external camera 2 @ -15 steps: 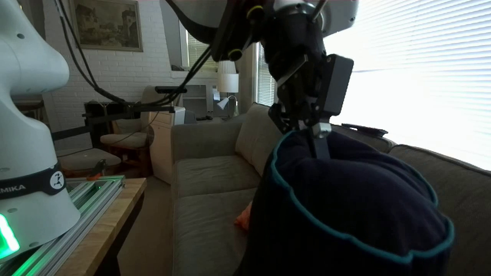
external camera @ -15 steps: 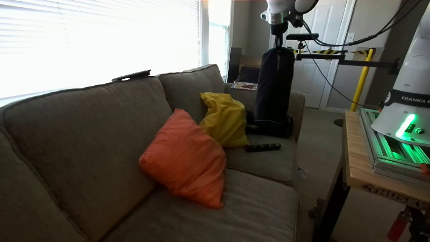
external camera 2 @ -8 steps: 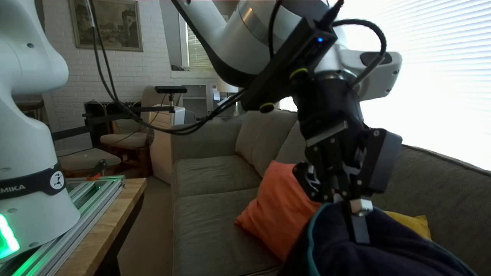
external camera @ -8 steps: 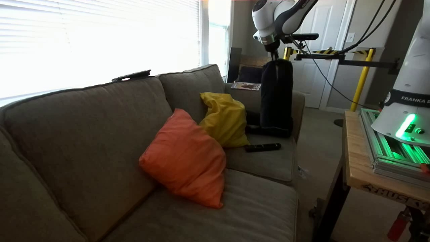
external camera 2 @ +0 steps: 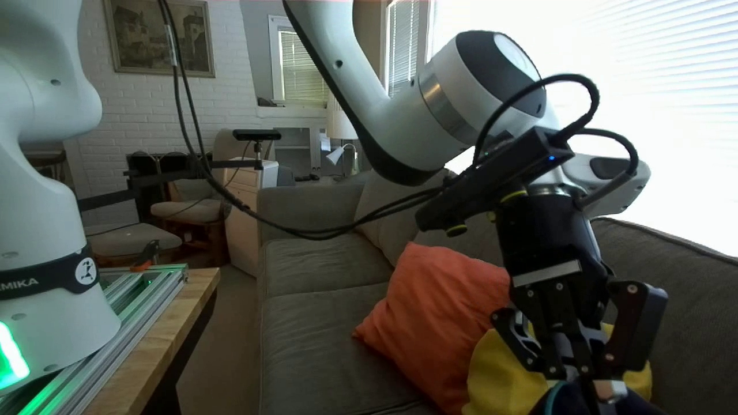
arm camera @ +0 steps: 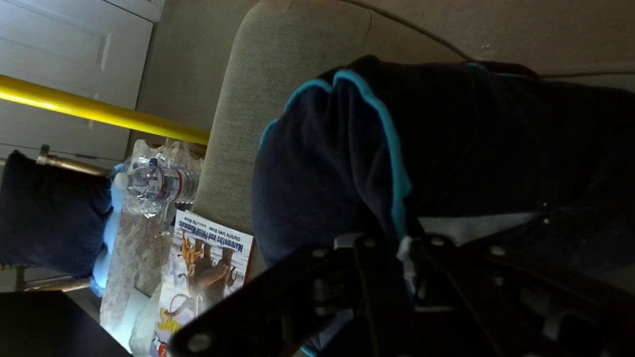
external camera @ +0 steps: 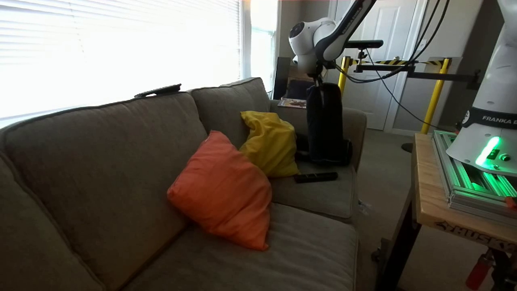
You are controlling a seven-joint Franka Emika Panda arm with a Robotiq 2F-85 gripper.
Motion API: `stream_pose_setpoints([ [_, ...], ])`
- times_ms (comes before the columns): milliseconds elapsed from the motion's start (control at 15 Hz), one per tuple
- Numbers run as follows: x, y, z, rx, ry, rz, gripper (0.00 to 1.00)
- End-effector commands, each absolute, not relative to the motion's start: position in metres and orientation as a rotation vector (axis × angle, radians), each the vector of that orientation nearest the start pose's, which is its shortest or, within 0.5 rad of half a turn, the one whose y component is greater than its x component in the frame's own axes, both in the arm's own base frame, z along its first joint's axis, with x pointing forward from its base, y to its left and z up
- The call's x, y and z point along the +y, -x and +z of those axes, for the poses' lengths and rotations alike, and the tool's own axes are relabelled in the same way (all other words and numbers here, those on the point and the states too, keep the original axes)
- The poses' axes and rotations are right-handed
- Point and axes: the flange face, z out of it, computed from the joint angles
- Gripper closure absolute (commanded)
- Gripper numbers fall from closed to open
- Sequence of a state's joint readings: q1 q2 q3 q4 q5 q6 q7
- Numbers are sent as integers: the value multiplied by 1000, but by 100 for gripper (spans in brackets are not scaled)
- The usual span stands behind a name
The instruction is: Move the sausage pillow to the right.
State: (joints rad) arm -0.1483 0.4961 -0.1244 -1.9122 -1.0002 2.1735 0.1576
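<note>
The sausage pillow, dark navy with teal piping, hangs nearly upright over the far seat of the couch. It shows at the bottom edge of an exterior view, mostly cut off, and large in the wrist view. My gripper is shut on fabric at the pillow's top end; it also shows in an exterior view and in the wrist view. The pillow's lower end is in front of a dark object on the seat; whether they touch is unclear.
The yellow cushion is just beside the pillow, and the orange cushion leans nearby. A black remote lies on the seat in front. The couch arm and a book border the pillow. A wooden table holds the robot base.
The gripper has lowered with the pillow still in it. The pillow stayed nearly upright, and its lower end came down toward the seat. In an exterior view, the gripper moved right and down, uncovering the cushions.
</note>
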Motion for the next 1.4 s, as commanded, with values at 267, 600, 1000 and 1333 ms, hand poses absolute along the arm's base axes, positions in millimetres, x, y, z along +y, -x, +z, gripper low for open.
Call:
stream_pose_setpoints([
  [267, -163, -645, 202, 149, -2455, -37, 43],
  [600, -138, -663, 198, 108, -2538, 161, 8],
  [1000, -110, -661, 224, 39, -2695, 555, 0],
  [1333, -54, -612, 239, 104, -2891, 756, 0],
])
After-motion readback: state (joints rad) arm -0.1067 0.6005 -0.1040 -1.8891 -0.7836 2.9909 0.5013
